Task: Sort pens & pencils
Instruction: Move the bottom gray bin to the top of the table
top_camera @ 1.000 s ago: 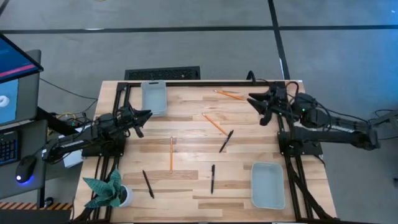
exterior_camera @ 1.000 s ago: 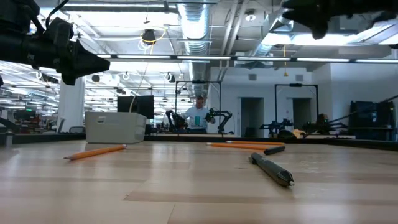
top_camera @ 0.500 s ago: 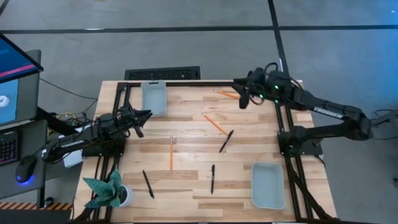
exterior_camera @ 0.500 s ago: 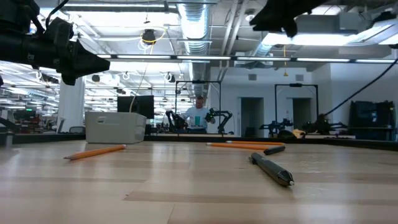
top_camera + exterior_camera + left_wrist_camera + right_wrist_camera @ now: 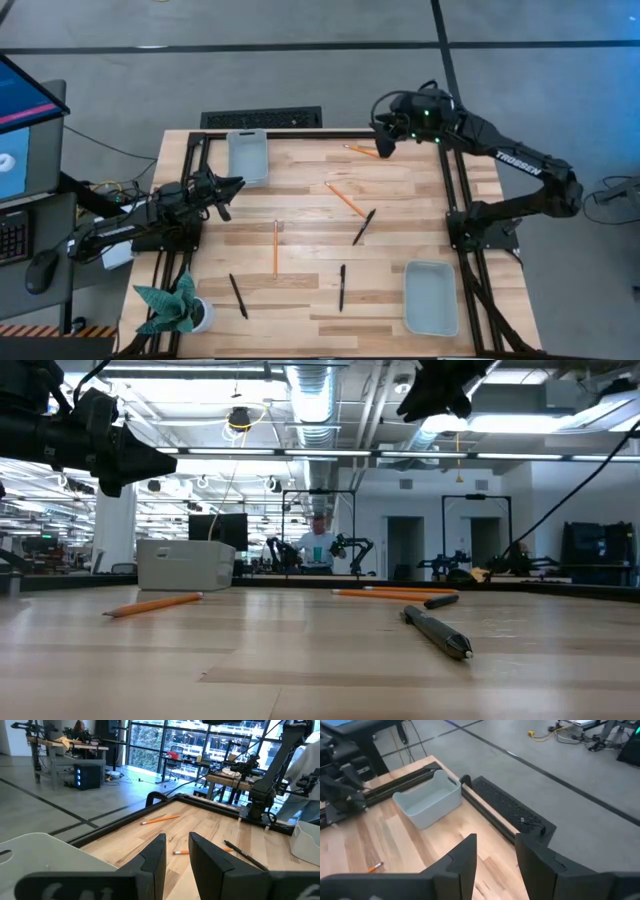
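Right gripper (image 5: 383, 147) has swung from the table's right edge to hang over the far pencil (image 5: 368, 152), fingers parted and empty.
Left gripper (image 5: 232, 185), released, waits near the grey bin (image 5: 247, 155); remaining pencils (image 5: 345, 199) and pens (image 5: 364, 227) lie mid-table (image 5: 300, 300).

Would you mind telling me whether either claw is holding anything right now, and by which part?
Nothing is held. The right claw hangs open over the far pencil; the left claw waits open and empty at the table's left edge.
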Available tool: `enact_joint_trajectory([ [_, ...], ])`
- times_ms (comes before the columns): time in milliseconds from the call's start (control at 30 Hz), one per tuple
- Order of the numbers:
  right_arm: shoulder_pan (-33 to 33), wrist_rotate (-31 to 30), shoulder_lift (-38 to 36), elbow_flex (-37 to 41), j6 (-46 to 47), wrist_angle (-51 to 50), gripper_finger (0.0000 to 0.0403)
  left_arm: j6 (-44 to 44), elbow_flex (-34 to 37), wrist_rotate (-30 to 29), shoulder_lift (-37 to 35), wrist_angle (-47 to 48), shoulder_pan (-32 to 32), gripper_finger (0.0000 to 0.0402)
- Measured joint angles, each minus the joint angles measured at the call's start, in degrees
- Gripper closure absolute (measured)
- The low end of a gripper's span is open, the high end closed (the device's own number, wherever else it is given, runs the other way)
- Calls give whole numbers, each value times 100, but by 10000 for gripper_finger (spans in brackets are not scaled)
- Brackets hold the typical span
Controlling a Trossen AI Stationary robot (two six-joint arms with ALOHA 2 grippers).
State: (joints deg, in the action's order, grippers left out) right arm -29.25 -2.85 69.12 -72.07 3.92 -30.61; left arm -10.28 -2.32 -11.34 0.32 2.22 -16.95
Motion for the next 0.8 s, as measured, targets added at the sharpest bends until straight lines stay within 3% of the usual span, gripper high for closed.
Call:
enact_joint_trajectory([
  [167,-82,13,31,-62,7,-241,246,-289,8,67,0,-61,-1,329],
  [367,20,757,-63,-64,11,-1509,246,-518,23,208,0,-151,0,329],
  [800,1390,1390,-92,-64,373,-4542,246,478,19,135,0,-151,0,329],
])
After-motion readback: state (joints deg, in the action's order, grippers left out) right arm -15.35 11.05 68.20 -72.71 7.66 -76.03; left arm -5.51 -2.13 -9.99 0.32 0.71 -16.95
